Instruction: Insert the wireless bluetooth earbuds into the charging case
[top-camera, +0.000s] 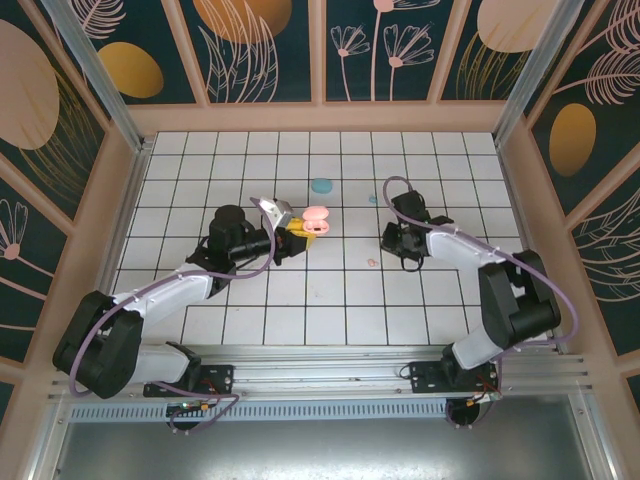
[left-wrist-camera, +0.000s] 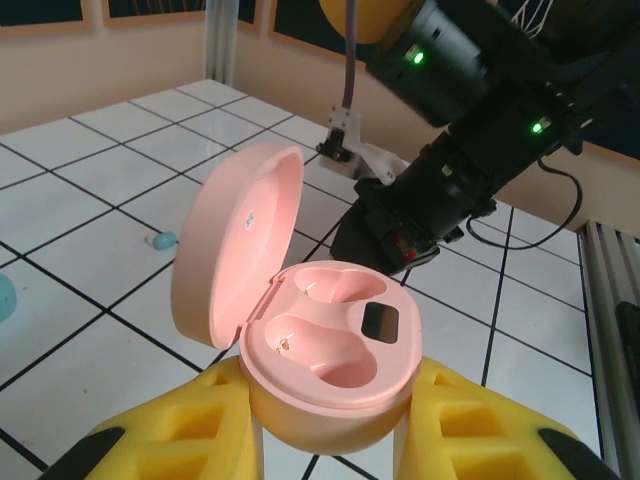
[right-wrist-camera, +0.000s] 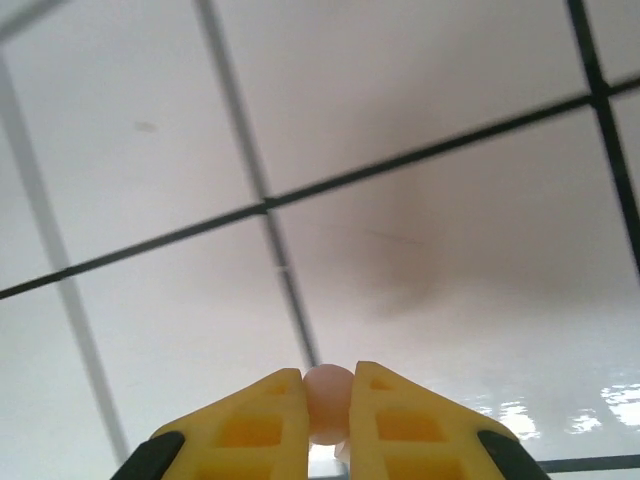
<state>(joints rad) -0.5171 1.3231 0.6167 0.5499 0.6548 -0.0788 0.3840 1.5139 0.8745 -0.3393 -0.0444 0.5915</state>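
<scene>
The pink charging case (left-wrist-camera: 335, 345) stands open between the yellow fingers of my left gripper (left-wrist-camera: 335, 405), which is shut on its base. Its lid (left-wrist-camera: 235, 245) is tipped back and both wells are bare. From above, the case (top-camera: 316, 220) sits at the left gripper (top-camera: 300, 232) near the middle of the floor. My right gripper (right-wrist-camera: 328, 388) is shut on a pale pink earbud (right-wrist-camera: 328, 398), low over the white tiles. Seen from above, the right gripper (top-camera: 394, 240) points down to the right of the case. Another pink earbud (top-camera: 372, 263) lies on a tile near it.
A teal case (top-camera: 321, 186) lies on the tiles behind the pink one, and a small teal earbud (top-camera: 373, 198) to its right. The teal earbud (left-wrist-camera: 163, 240) also lies right of the lid. The right arm (left-wrist-camera: 450, 150) stands to the right of the pink case. Walls ring the tiled floor.
</scene>
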